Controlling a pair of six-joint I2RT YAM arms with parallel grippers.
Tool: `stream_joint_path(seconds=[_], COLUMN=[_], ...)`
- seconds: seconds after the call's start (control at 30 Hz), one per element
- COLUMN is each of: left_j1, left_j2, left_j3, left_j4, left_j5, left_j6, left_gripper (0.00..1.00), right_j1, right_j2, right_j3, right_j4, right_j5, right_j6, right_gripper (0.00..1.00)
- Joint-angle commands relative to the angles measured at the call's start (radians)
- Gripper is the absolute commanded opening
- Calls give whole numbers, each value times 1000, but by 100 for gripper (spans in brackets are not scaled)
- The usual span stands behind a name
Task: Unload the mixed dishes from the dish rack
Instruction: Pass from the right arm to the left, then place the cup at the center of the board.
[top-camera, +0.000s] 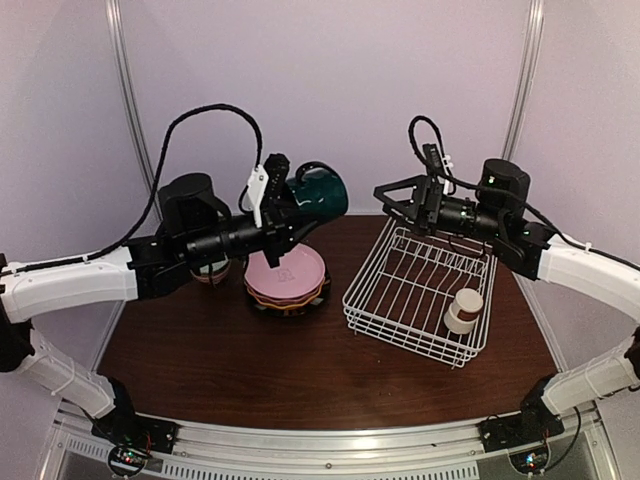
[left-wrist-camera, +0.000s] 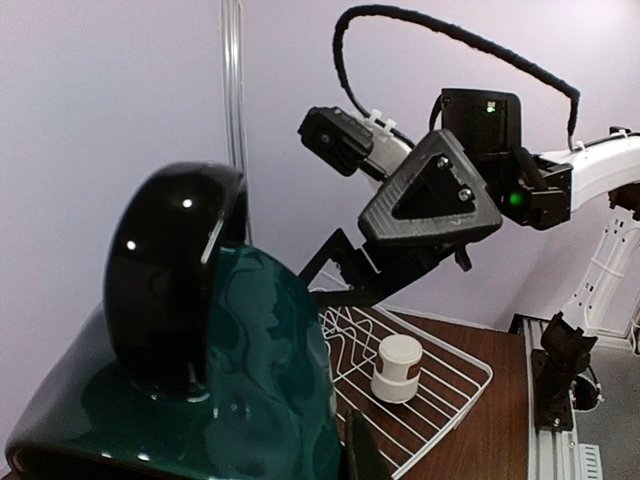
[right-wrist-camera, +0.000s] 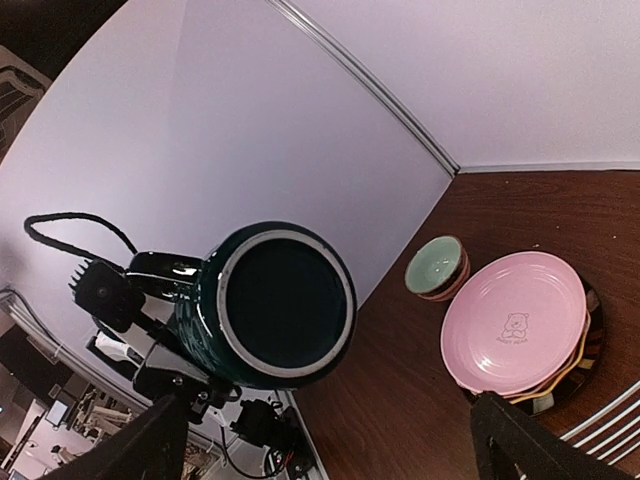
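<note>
On the brown table (top-camera: 200, 370) you have the white wire dish rack (top-camera: 405, 338) at right, and just left of it, apart from its wire, a stack of plates (top-camera: 290, 302) with a pink plate (top-camera: 287, 273) on top. Your left gripper (top-camera: 298, 200) is clamped on a dark green mug (top-camera: 322, 192), held in the air above the stack's far side, while your right gripper (top-camera: 392, 207) hangs with jaws spread wide, holding nothing, over the rack's far left corner. A pale green bowl (right-wrist-camera: 437, 268) sits beside the plates, and two small cups stand stacked upside down inside the rack.

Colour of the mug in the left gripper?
Mug: dark teal-green, black handle. Best in left wrist view.
</note>
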Motion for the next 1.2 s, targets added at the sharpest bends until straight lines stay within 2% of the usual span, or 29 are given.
stream_joint_path(seconds=[0.0, 0.2, 0.33, 0.43, 0.53, 0.73, 0.9, 1.17], left_j1=[9, 17, 22, 32, 36, 89, 129, 221], left_j2=[-118, -189, -177, -145, -114, -76, -75, -26], left_j3=[10, 69, 103, 118, 115, 88, 15, -65], left_j4=[-205, -593, -834, -1031, -1160, -1308, -1376, -1359], left_j5=[-139, -308, -388, -411, -408, -395, -354, -267], left_j6=[-15, -79, -149, -237, -300, -352, -325, -332], left_gripper=[0, 0, 0, 0, 0, 0, 0, 0], right_j1=[-22, -35, -37, -38, -37, -37, -38, -38], right_j2=[-41, -60, -81, -95, -113, -135, -142, -133], right_j3=[16, 35, 52, 73, 78, 73, 85, 82], right_j4=[-149, -329, -460, -568, -647, -756, -864, -968], right_j5=[57, 116, 170, 216, 253, 326, 407, 496], right_j6=[-134, -272, -366, -432, -480, -533, -579, -600], right_gripper=[100, 100, 100, 100, 100, 100, 100, 100])
